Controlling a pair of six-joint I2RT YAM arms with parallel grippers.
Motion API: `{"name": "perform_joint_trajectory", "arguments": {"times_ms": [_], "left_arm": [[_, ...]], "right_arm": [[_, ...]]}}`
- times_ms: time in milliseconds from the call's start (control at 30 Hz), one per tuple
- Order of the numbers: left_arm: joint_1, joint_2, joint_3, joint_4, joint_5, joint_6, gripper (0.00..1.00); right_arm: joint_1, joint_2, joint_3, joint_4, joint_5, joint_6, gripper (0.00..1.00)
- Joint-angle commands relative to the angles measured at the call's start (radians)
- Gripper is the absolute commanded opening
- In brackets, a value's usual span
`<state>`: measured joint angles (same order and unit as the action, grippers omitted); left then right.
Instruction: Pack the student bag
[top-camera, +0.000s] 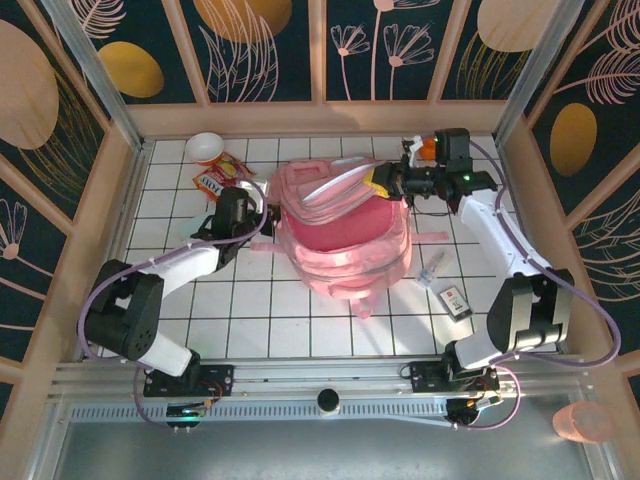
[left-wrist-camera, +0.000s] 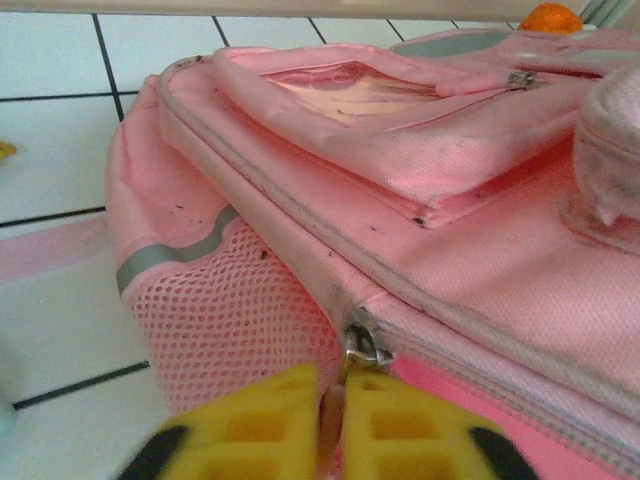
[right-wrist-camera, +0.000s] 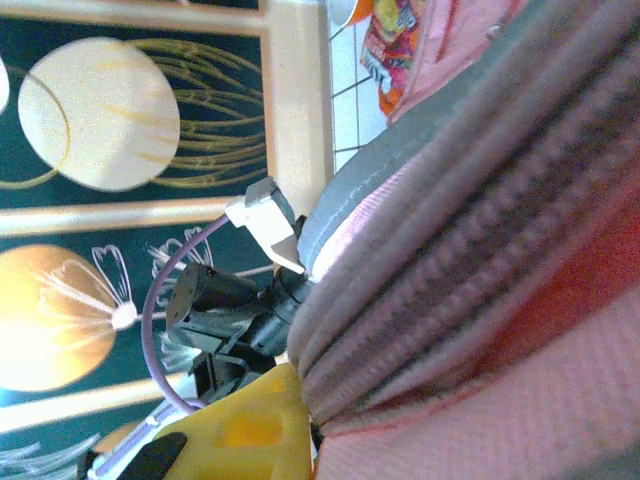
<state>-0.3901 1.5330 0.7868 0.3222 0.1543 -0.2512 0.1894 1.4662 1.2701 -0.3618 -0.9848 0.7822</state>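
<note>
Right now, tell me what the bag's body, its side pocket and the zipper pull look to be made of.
The student bag body looks like matte woven pink fabric, probably synthetic; a fine weave grain shows. The mesh side pocket is open pink netting, with holes visible. The zipper pull seems to be metal, from its silvery glint.
</note>
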Motion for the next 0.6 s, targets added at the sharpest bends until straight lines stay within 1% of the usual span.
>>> {"name": "perform_joint_trajectory", "arguments": {"times_ms": [0,67,133,200,300,433,500,567], "left_arm": [[0.065,-0.004,0.041,-0.064,-0.104,-0.034,0.28],[0.065,-0.047,0.055,-0.089,-0.09,-0.017,0.42],[0.067,-0.096,0.052,-0.114,-0.095,0.004,0.53],[0.088,-0.14,0.051,-0.156,-0.07,0.037,0.62],[0.154,-0.181,0.044,-0.237,-0.009,0.108,0.69],[0.279,-0.22,0.035,-0.299,0.113,0.193,0.78],[0.312,-0.221,0.055,-0.355,0.127,0.291,0.83],[0.336,-0.201,0.087,-0.429,0.141,0.416,0.89]], "right_arm": [[-0.018,-0.13,-0.054,0.276,0.062,0.118,0.0],[-0.007,-0.132,-0.081,0.309,0.13,0.13,0.0],[0.008,-0.132,-0.104,0.343,0.177,0.148,0.0],[0.027,-0.137,-0.131,0.399,0.206,0.185,0.0],[0.058,-0.152,-0.172,0.46,0.255,0.234,0.0],[0.08,-0.156,-0.185,0.482,0.283,0.251,0.0],[0.088,-0.159,-0.187,0.48,0.296,0.249,0.0],[0.091,-0.158,-0.186,0.48,0.299,0.248,0.0]]}}
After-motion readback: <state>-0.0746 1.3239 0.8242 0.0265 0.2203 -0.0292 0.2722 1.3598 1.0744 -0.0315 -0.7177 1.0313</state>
